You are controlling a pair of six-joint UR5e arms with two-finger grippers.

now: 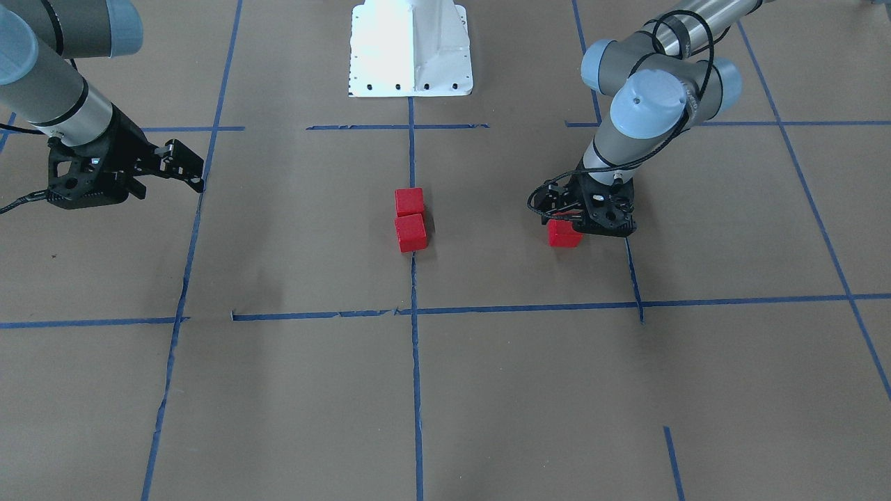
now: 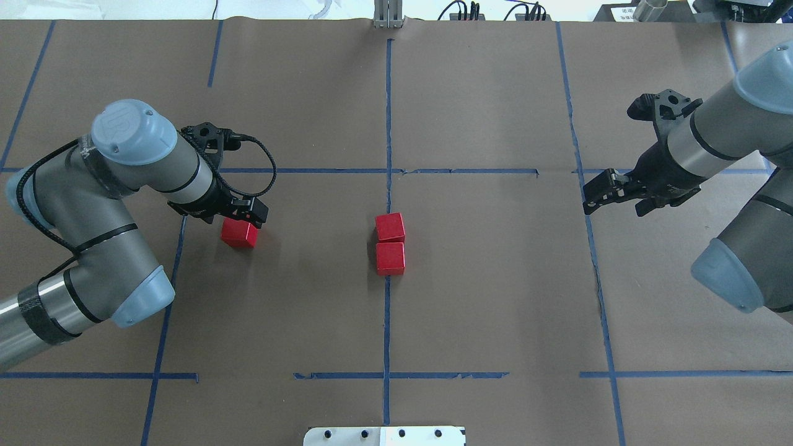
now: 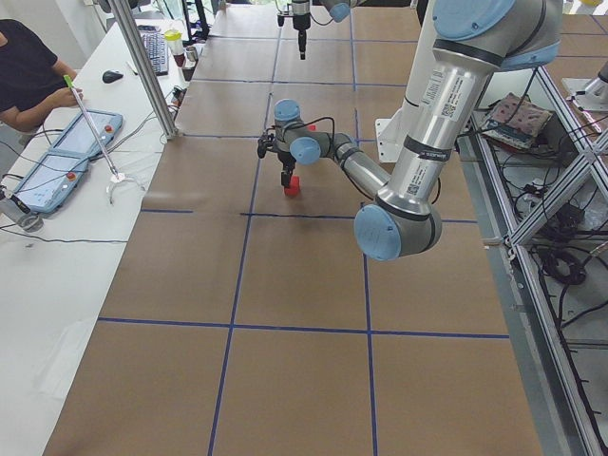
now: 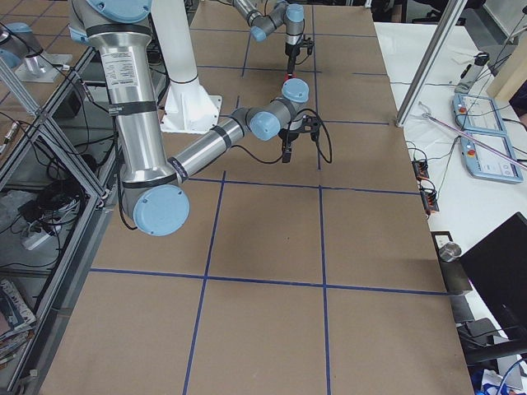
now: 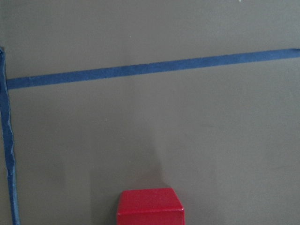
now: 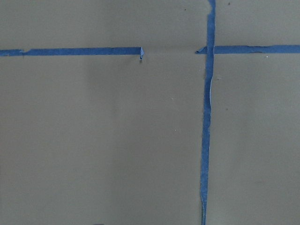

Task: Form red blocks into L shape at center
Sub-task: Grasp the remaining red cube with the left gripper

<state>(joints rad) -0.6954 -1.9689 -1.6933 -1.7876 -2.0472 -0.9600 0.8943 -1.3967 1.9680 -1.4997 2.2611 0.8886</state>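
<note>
Two red blocks (image 1: 409,202) (image 1: 411,233) stand touching in a line on the vertical blue tape line of the center patch (image 1: 348,223); the overhead view shows them too (image 2: 390,227) (image 2: 390,258). The third red block (image 1: 564,235) (image 2: 240,234) sits apart on the robot's left side. My left gripper (image 1: 569,224) (image 2: 243,220) points down right over it. Its fingers are open, not closed on it. The left wrist view shows this block (image 5: 150,206) at the bottom edge. My right gripper (image 1: 188,167) (image 2: 600,192) is open and empty, far to the other side.
The white robot base (image 1: 411,49) stands at the table's edge behind the center patch. Blue tape lines (image 2: 387,124) divide the brown paper into a grid. An operator (image 3: 24,76) sits at a side desk beyond the table's far edge.
</note>
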